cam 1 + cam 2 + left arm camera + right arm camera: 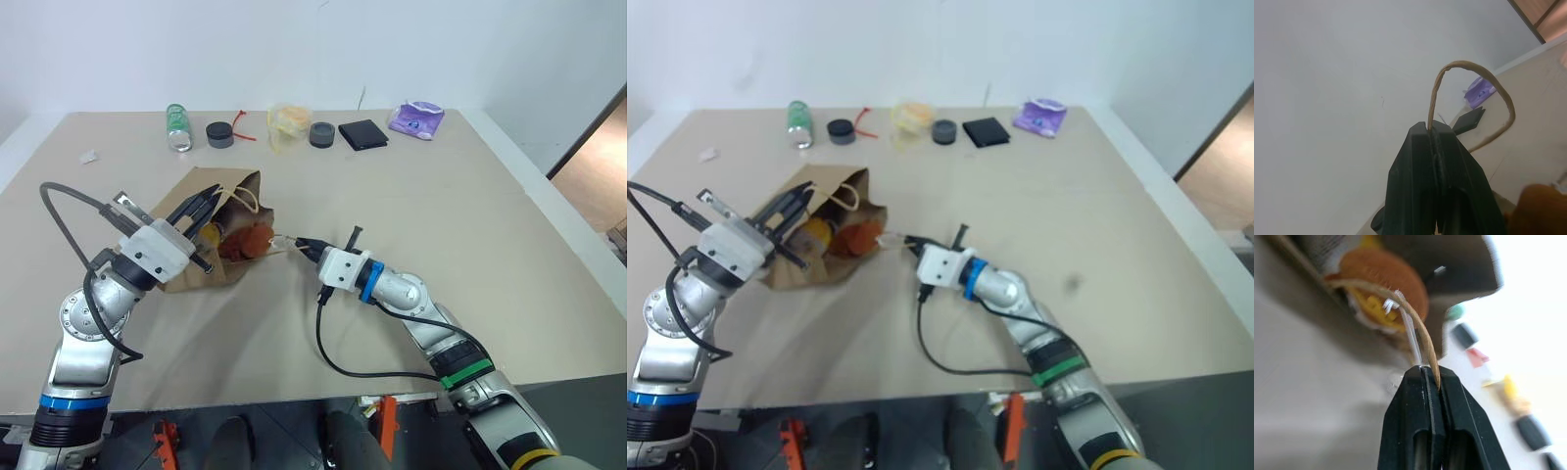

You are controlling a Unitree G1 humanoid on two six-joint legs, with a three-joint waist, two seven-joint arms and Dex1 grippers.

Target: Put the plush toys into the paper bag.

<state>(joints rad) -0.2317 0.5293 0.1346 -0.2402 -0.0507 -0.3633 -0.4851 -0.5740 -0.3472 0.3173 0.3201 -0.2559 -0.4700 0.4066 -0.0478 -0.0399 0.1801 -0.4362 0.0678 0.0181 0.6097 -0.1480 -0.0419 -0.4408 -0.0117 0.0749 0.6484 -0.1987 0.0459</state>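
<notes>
The brown paper bag point(184, 272) lies on its side on the table, mouth toward the middle. The brown furry plush toy point(247, 242) sits in the mouth. Deeper inside shows the yellow end of the other plush toy point(210, 235). My left gripper point(201, 211) is above the bag's upper edge, shut on one cord handle point(1476, 68), which loops out from its tips. Just outside the mouth, my right gripper point(299, 243) is shut on the other cord handle point(1400, 301). A thin white strip also runs into its tips.
Along the table's far edge stand a green bottle point(178, 127), two black round lids point(219, 134), a yellowish clear packet point(287, 125), a black wallet point(362, 134) and a purple packet point(416, 119). A white scrap point(89, 156) lies at far left.
</notes>
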